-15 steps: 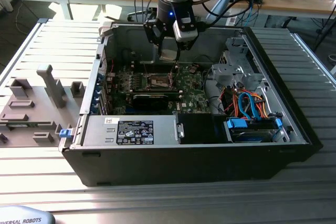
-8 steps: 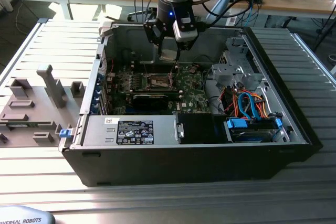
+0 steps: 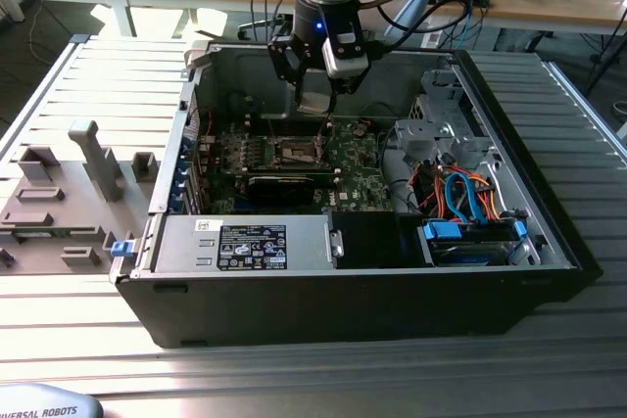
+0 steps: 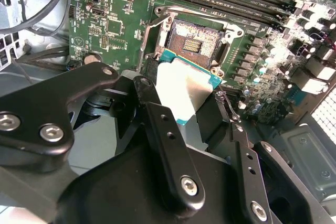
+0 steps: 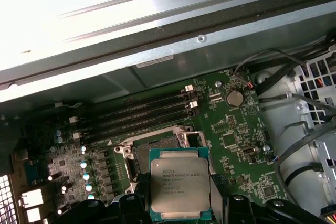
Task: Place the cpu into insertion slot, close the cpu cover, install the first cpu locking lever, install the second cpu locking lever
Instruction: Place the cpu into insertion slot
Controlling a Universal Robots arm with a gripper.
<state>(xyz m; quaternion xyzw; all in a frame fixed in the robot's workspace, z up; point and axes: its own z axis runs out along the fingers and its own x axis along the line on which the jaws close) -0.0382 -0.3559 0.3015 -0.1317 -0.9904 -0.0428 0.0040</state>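
The tool [image 5: 181,209] is clamped on the cpu [image 5: 180,182], printed face up, over the open insertion slot [image 4: 197,43].

Fine print marks the cpu [image 5: 180,183] and the case label [image 3: 252,247]; neither is legible.

The cpu [image 5: 180,183] showed a silver-grey top with fine dark print and a teal-green border. It was flanked by the matt black pincer [image 4: 181,90]. The insertion slot [image 4: 198,44] was dark inside a silvery rim, on a green circuit board [image 5: 236,129] speckled with small silver and black parts. In the exterior view the computer case [image 3: 343,310] was black outside and grey inside, the cables [image 3: 460,198] orange, blue and red, and the counter [image 3: 98,66] pale grey, ribbed with parallel slats.
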